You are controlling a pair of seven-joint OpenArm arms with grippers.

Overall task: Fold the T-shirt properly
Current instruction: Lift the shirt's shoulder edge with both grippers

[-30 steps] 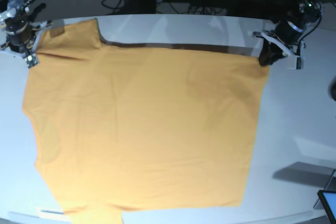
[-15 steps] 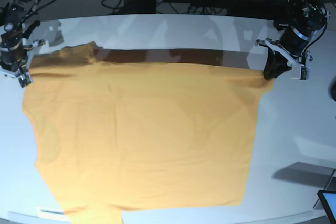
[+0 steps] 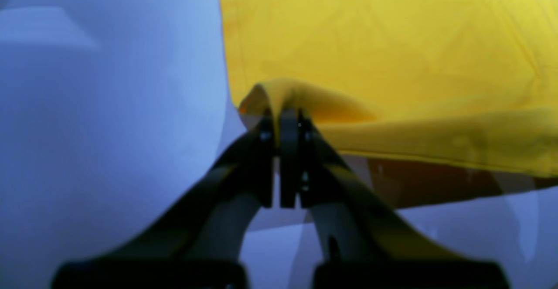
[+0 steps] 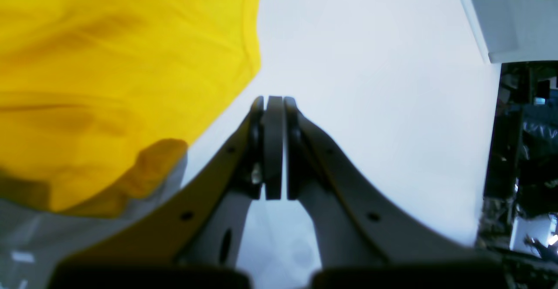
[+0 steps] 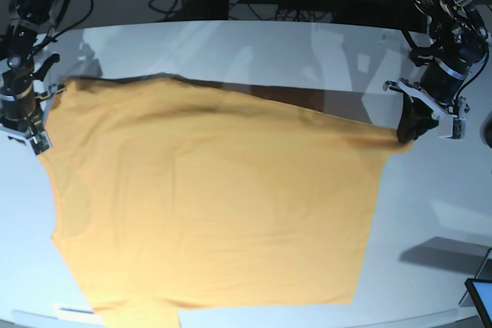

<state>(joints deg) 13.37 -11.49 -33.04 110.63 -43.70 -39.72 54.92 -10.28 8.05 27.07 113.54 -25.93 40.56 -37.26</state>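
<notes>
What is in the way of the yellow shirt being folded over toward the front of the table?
Nothing visible. The left hand is shut on the T-shirt corner, lifting its far edge. Ahead lies only more shirt flat on the white table.

I am looking at the T-shirt [image 5: 215,197]: soft matt orange-yellow cloth, lightly creased. My left gripper [image 3: 281,119] is showing smooth black plastic fingers with a faint sheen. The table [image 5: 430,190] is looking smooth, white and slightly glossy.
</notes>
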